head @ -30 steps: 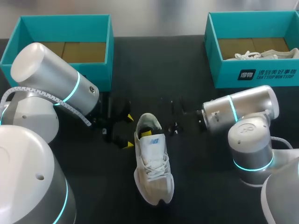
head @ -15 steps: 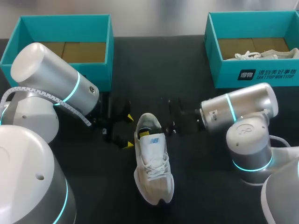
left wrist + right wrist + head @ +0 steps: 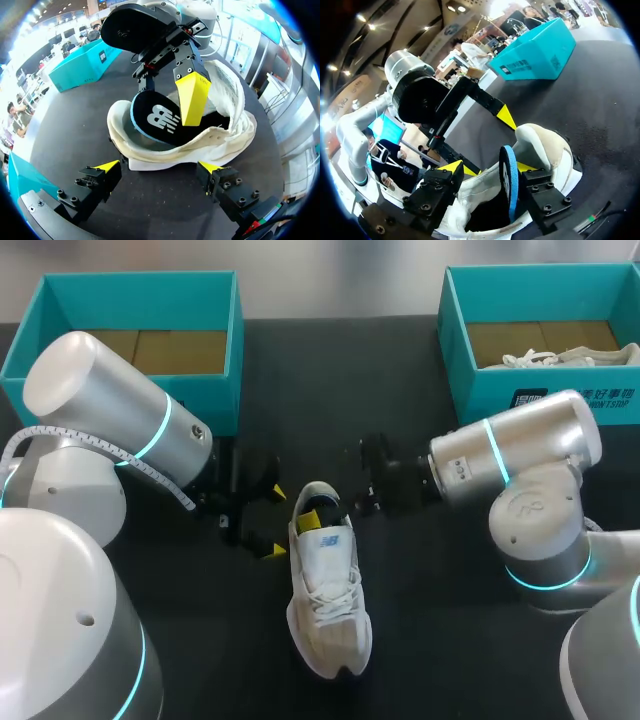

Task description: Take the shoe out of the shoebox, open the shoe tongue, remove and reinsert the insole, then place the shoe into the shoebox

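Beside the shoe [image 3: 328, 590], left gripper [image 3: 270, 521] gapes; right gripper [image 3: 490, 167] straddles the insole [image 3: 155, 117]; right shoebox [image 3: 480, 400] holds another shoe [image 3: 560, 358].

In the head view the left arm [image 3: 110, 400] is covering part of the left pincer [image 3: 273, 520], letting its black fingers and two yellow tips peek out, and is hiding a near corner of the left shoebox [image 3: 140, 285]. The right shoebox [image 3: 480, 390] is running off the picture's edge, and its wall is concealing most of the second shoe [image 3: 560, 358] inside. In the right wrist view the insole [image 3: 509, 180] is standing edge-on at the right pincer [image 3: 486, 170], so its face is not showing, and a gap beside it is revealing that the pincer is not clamping it. In the left wrist view the wall of the shoe [image 3: 165, 160] is cutting off the insole's lower end. From overhead the right pincer is melting into the dark counter [image 3: 420, 350].
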